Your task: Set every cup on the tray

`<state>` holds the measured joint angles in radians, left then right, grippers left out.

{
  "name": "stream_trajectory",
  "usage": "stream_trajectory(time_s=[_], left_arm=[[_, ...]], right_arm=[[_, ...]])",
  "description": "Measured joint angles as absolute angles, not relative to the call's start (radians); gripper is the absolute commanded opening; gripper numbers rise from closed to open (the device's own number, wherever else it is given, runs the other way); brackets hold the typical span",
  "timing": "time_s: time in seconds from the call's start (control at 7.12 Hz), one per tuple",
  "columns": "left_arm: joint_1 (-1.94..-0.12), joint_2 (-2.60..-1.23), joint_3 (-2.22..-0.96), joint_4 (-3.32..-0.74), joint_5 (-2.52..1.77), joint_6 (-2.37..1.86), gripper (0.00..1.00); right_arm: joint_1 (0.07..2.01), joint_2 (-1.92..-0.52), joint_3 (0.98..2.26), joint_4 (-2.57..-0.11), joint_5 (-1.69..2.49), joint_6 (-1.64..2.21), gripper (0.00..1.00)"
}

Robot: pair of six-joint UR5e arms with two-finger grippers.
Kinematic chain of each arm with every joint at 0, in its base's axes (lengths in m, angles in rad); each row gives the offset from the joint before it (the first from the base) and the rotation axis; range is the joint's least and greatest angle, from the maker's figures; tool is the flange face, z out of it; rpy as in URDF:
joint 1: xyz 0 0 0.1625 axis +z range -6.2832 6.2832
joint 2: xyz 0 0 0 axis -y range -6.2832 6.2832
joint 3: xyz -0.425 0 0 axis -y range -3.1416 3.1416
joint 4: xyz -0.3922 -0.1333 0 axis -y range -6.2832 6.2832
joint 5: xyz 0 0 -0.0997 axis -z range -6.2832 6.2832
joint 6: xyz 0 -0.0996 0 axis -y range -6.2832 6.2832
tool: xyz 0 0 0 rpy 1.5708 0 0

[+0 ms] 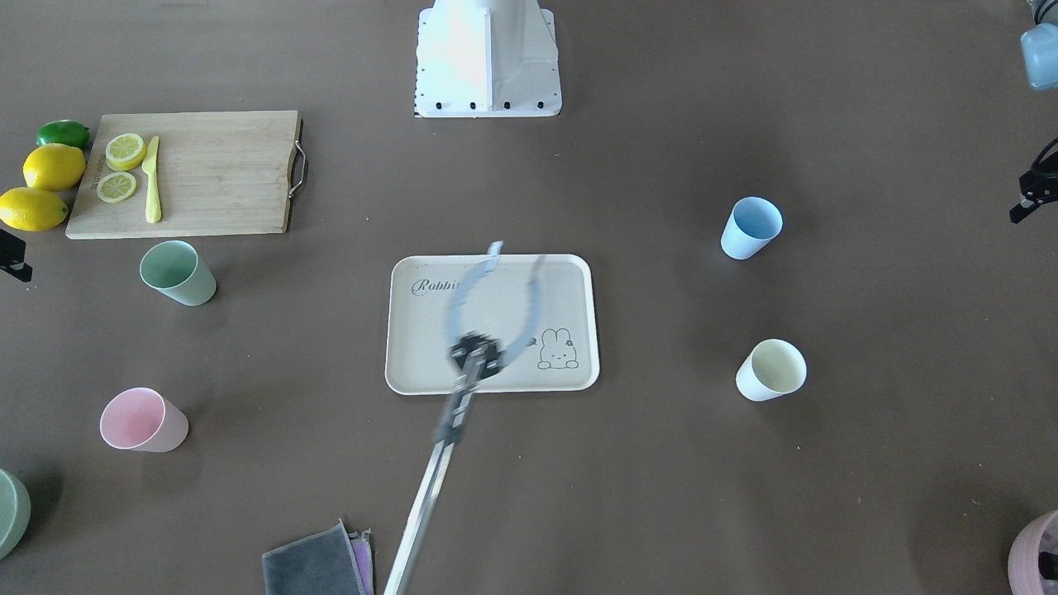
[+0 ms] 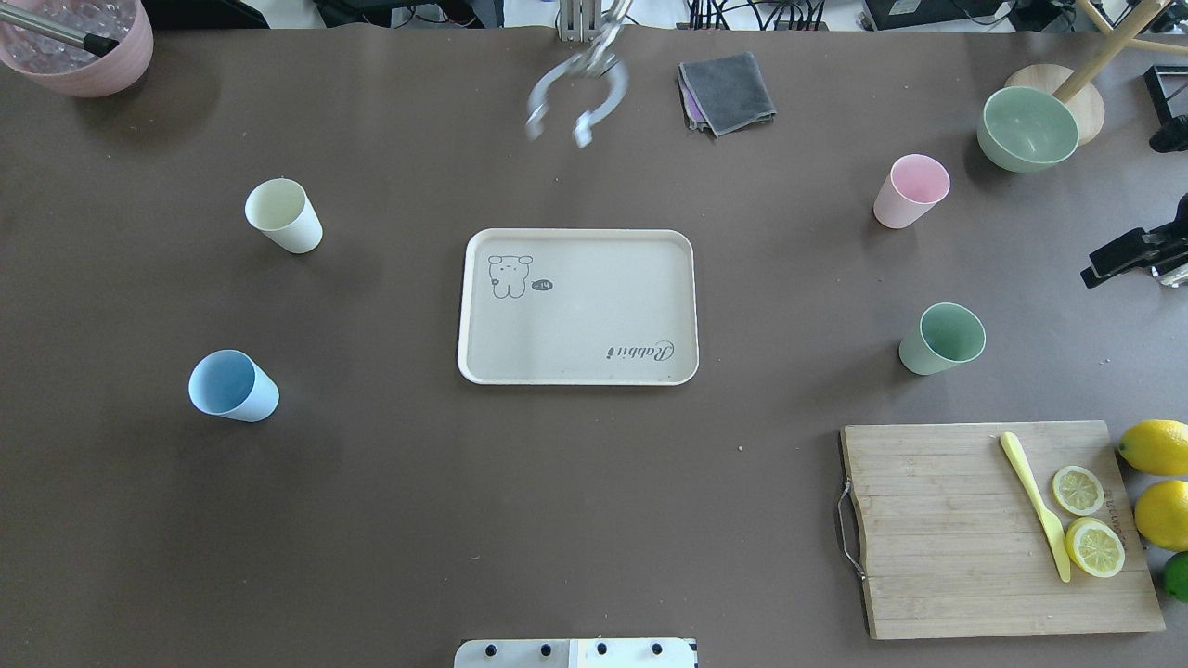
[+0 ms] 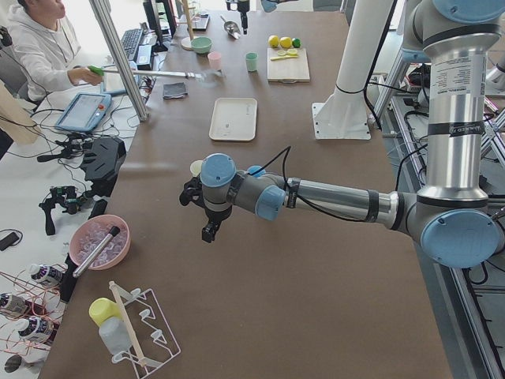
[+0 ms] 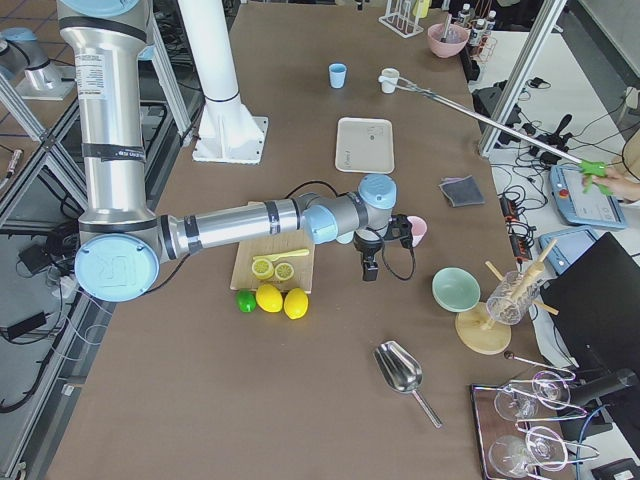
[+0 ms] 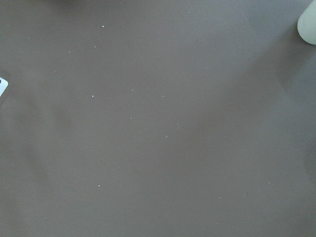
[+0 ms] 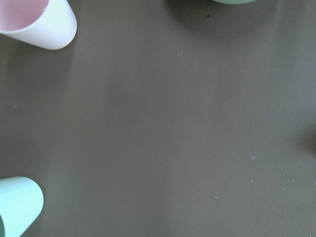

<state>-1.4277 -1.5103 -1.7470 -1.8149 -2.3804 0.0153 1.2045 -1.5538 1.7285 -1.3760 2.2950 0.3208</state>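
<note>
Front view: tray (image 1: 570, 281) mid-table (image 1: 661, 496); mint cup (image 1: 178, 274) and pink cup (image 1: 145, 421) stand well off one short edge, blue cup (image 1: 750, 228) and cream cup (image 1: 770, 370) off the other. Overhead: right hand (image 2: 1114, 260) at the picture's edge. Left side: left hand (image 3: 208, 225) above open table. Neither hand grips anything.

Both the left arm (image 3: 339, 199) and right arm (image 4: 230, 225) are silver tubes joined by grey housings with pale blue round caps. A black cable (image 3: 276, 156) runs to the matte black left gripper (image 3: 208, 229). The upright tube's label (image 3: 451, 95) looks like maker's lettering. The white pedestal (image 1: 488, 58) carries dark bolts (image 1: 473, 106) along its six o'clock edge.
</note>
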Motion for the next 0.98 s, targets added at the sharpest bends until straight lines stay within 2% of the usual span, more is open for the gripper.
stream_trajectory(time_s=[0.98], left_arm=[[-1.442,-1.464,-1.755,-1.924,-2.390,0.017,0.98]], right_arm=[[1.176,-1.556,1.722,-1.312,2.294,0.321,1.00]])
